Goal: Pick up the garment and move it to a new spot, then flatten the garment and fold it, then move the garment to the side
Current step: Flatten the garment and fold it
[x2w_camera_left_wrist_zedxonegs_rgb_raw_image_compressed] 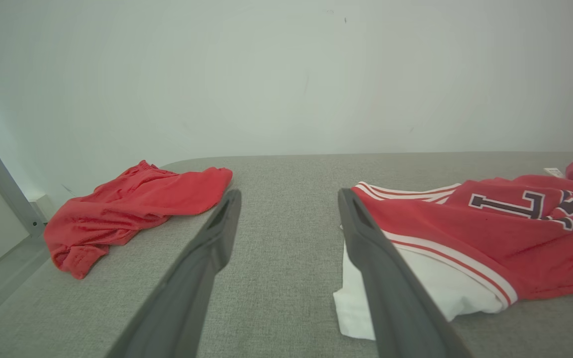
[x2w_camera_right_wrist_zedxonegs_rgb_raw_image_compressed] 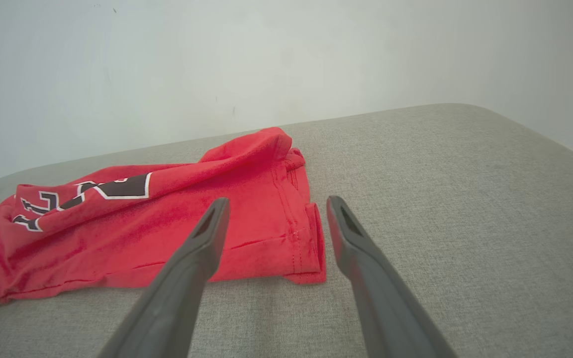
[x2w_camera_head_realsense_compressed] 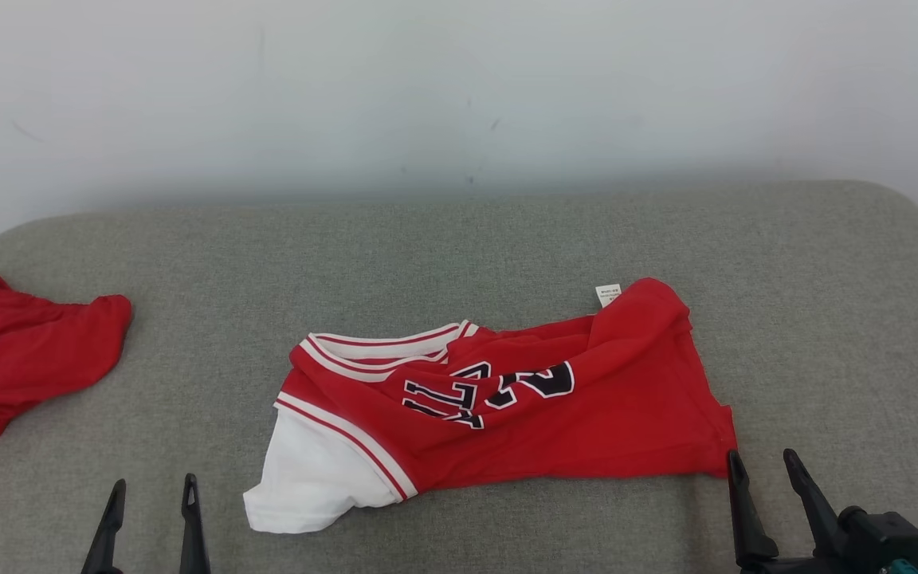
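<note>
Head view has the left gripper (x2w_camera_head_realsense_compressed: 154, 481) and right gripper (x2w_camera_head_realsense_compressed: 762, 454) nearest, both with fingers spread and holding nothing. Just beyond them the red-and-white garment (x2w_camera_head_realsense_compressed: 555, 414) lies crumpled mid-way across the grey padded surface (x2w_camera_head_realsense_compressed: 507, 239), its hem corner beside the right gripper. A second red cloth (x2w_camera_head_realsense_compressed: 21, 359) lies well apart at the left edge, and a pale wall (x2w_camera_head_realsense_compressed: 459, 80) stands behind.

The head camera looks forward and down over the grey padded surface (x2w_camera_head_realsense_compressed: 507, 239) toward the wall (x2w_camera_head_realsense_compressed: 459, 96). Both wrist cameras sit low and close above it, facing that wall; all three share the red jersey (x2w_camera_head_realsense_compressed: 570, 414).
</note>
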You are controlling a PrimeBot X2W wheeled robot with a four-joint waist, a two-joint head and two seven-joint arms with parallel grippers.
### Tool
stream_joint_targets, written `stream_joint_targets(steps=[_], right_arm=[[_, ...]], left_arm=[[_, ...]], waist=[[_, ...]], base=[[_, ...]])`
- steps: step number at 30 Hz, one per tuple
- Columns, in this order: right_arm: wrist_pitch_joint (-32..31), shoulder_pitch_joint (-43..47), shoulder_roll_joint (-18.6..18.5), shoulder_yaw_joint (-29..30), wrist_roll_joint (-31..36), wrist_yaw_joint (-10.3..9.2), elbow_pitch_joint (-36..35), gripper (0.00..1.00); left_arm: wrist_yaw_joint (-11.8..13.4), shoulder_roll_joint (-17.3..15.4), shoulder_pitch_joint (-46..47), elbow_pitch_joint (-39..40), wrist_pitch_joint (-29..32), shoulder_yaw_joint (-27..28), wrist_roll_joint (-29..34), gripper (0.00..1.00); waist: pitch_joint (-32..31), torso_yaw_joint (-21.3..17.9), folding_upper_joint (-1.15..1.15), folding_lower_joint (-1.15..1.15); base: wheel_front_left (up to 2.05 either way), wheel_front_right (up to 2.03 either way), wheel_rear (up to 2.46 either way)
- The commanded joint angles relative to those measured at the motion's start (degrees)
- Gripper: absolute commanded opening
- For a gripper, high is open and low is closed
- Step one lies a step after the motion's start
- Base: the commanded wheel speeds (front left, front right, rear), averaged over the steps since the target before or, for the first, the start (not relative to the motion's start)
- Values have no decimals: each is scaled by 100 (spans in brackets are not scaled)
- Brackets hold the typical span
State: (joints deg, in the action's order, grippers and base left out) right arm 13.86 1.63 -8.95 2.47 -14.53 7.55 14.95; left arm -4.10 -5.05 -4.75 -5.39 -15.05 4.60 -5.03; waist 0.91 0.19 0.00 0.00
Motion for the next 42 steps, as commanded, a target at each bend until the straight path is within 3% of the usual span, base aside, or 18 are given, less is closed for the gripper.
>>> stream_joint_targets(steps=[1, 10, 20, 27, 42], right_arm=[[2, -19, -4, 6, 7, -14, 5, 100], [-15, -69, -40, 23, -32, -14, 30, 100], [-295, -513, -324, -110, 14, -14, 447, 100], [-318, -805, -448, -254, -35, -14, 884, 100], [-62, -1485, -513, -677, -172, -14, 1903, 100]], left_arm=[[-25, -4, -59, -20, -18, 6, 67, 100], [-72, 32, -3, -65, -18, 20, 79, 100], [-152, 72, 118, -213, -18, -63, -15, 100], [-295, -41, 293, -878, -18, -400, -176, 100], [-330, -365, 1214, -2513, -18, -1137, -717, 100]], waist=[[4, -3, 0, 0], [36, 5, 0, 0], [117, -7, 0, 0], [192, -27, 0, 0], [510, -57, 0, 0]], base=[[0, 0, 0], [0, 0, 0], [0, 0, 0], [0, 0, 0], [0, 0, 0]])
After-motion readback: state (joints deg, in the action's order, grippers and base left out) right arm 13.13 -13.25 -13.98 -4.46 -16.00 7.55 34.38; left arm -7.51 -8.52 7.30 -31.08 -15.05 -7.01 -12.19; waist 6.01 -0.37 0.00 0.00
